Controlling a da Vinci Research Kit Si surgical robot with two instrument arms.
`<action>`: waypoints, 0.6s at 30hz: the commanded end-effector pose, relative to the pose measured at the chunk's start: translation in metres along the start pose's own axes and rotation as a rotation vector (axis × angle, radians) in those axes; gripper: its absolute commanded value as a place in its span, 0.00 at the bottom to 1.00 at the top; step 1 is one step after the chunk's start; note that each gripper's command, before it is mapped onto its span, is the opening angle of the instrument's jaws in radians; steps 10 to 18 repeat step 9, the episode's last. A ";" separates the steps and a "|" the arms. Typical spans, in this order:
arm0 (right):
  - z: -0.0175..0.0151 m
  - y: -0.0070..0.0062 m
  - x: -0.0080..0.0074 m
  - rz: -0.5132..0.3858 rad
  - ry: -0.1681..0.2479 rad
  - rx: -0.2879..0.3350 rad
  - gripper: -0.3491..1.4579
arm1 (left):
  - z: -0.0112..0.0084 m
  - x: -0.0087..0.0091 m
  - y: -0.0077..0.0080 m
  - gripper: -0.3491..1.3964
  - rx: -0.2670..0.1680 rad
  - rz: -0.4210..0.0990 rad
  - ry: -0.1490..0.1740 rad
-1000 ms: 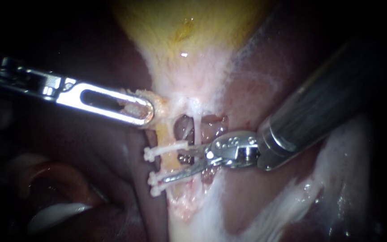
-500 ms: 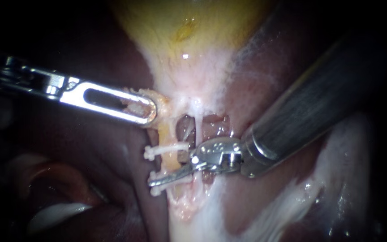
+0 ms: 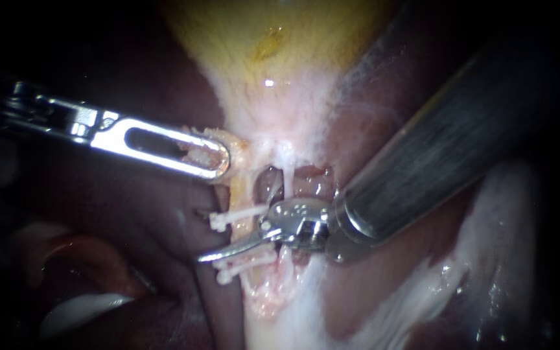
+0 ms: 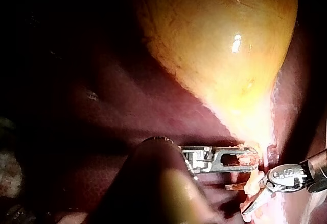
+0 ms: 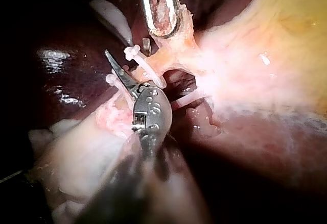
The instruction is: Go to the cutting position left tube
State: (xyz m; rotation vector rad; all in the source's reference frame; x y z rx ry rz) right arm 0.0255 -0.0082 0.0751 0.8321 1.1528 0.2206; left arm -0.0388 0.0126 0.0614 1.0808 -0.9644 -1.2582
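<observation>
Endoscope view: right instrument, jaws open, straddles left tube; left instrument grips gallbladder.

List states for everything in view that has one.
left instrument, jaws shut on gallbladder neck tissue
right instrument, jaws open around the left tube between the clips
upper clip, closed on the left tube
lower two clips, closed on the left tube
left tube, clipped, no cut visible

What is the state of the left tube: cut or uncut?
Uncut: the left tube runs unbroken past its clips; the right instrument crosses it, hiding a short stretch.
</observation>
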 end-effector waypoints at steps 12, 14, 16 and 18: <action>-0.0001 -0.0001 0.0000 -0.001 0.000 0.002 0.99 | 0.0000 0.0001 0.0001 0.00 0.001 0.001 0.000; -0.0001 -0.0001 0.0000 -0.001 0.000 0.002 0.99 | 0.0000 0.0001 0.0001 0.00 0.001 0.001 0.000; -0.0001 -0.0001 0.0000 -0.001 0.000 0.002 0.99 | 0.0000 0.0001 0.0001 0.00 0.001 0.001 0.000; -0.0001 -0.0001 0.0000 -0.001 0.000 0.002 0.99 | 0.0000 0.0001 0.0001 0.00 0.001 0.001 0.000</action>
